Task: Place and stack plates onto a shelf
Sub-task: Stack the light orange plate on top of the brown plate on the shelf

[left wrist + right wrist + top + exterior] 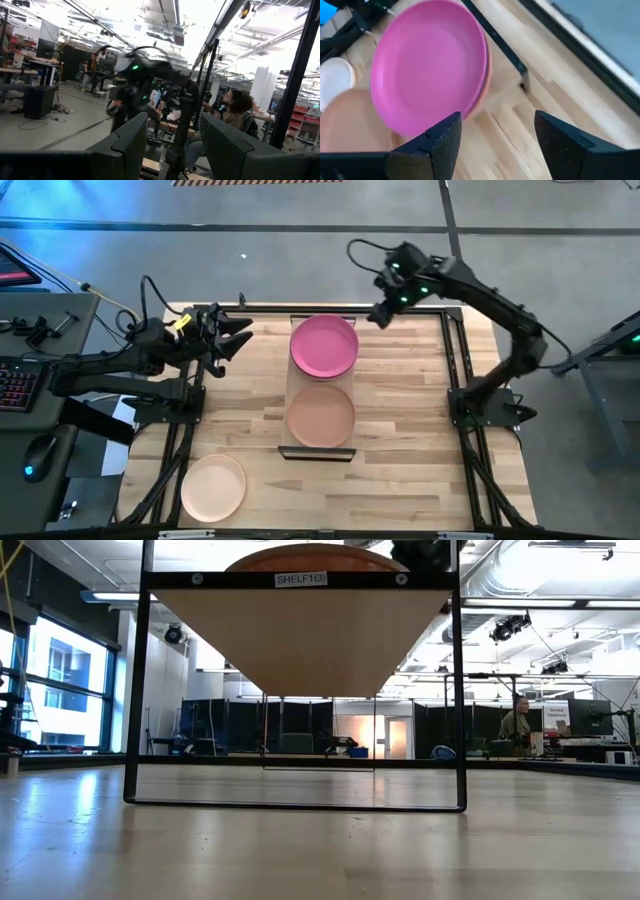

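The shelf (296, 386) is a long light-wood board raised on a dark frame (135, 690) in the middle of the table. A magenta plate (323, 345) (427, 65) lies on its far end, on top of another plate whose coral rim (488, 70) shows beneath it. A peach-tan plate (320, 416) (342, 122) lies on the near end. A cream plate (213, 487) lies flat on the table by the near left corner. My right gripper (380, 314) (497, 125) is open, above the shelf's far right corner. My left gripper (240, 340) (172, 125) is open, left of the magenta plate. The other plates are out of view.
Black rails (460, 370) run along the table's left and right sides. A keyboard (15, 385) and a mouse (35, 450) sit off the table's left edge. The low view looks under the shelf's board (300, 640). People (235, 107) are in the room beyond.
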You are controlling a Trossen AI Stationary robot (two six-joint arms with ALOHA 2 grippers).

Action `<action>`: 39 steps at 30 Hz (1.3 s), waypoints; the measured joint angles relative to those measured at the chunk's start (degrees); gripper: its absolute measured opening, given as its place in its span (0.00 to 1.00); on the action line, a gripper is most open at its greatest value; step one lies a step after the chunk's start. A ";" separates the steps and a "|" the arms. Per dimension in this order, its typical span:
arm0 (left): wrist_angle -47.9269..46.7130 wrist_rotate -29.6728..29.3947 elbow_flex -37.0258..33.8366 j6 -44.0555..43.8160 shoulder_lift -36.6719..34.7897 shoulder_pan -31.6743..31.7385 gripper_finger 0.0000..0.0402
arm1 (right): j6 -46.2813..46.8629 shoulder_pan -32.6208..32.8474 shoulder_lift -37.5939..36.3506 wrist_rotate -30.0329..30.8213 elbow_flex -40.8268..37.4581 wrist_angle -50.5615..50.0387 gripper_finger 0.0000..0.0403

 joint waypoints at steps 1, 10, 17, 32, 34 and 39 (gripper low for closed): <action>-0.22 0.00 -0.01 0.00 0.08 0.00 0.42 | 0.05 0.27 -2.00 0.41 -1.65 0.44 0.58; -0.34 -0.21 -0.07 0.00 1.72 0.00 0.42 | 13.96 6.71 -28.87 -1.17 -36.17 24.75 0.58; -1.37 -0.39 -0.07 -0.04 2.92 0.00 0.42 | 26.69 17.01 -42.17 3.69 -54.20 60.28 0.58; -1.66 -0.39 -0.04 0.00 3.05 -0.02 0.42 | 13.19 25.68 -40.10 13.39 -56.70 72.53 0.58; -1.84 -0.39 -0.04 0.00 3.05 -0.02 0.42 | 13.05 25.68 -40.10 13.38 -56.70 72.60 0.58; -2.93 -0.39 -0.04 0.00 3.02 -0.02 0.42 | 12.96 25.68 -40.12 13.38 -56.70 72.58 0.58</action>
